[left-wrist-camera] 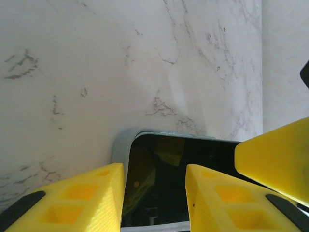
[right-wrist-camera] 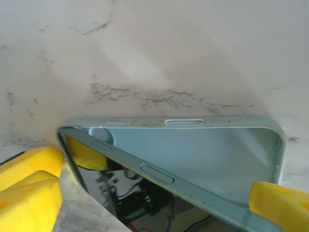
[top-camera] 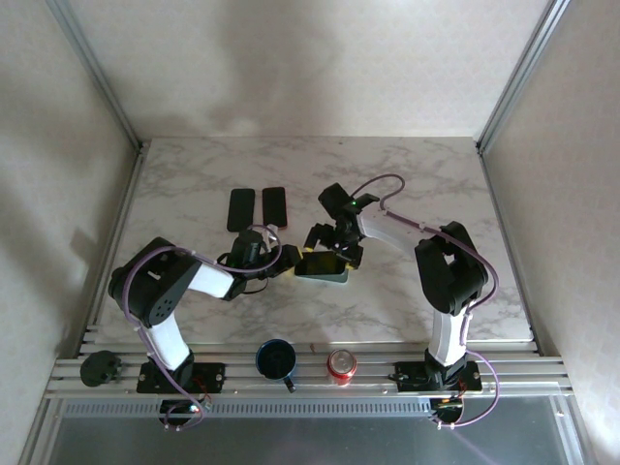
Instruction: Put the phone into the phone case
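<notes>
**Phone [right-wrist-camera: 120,198] half-seated, one long edge riding high**

Your right gripper [right-wrist-camera: 154,193] has its jaws spread wide. The phone lies directly below them, with its long axis running from one finger across to the other. It sits tilted in the pale blue phone case [right-wrist-camera: 207,154]. At one finger the buttoned edge meets the case corner, and towards the other finger bare case floor shows beyond it. I judge that this raised edge is what needs pressing down, and the right gripper is already above it.

Your left gripper [left-wrist-camera: 154,176] has its jaws partly closed at the phone's end. You cannot tell from here whether they pinch it.
</notes>
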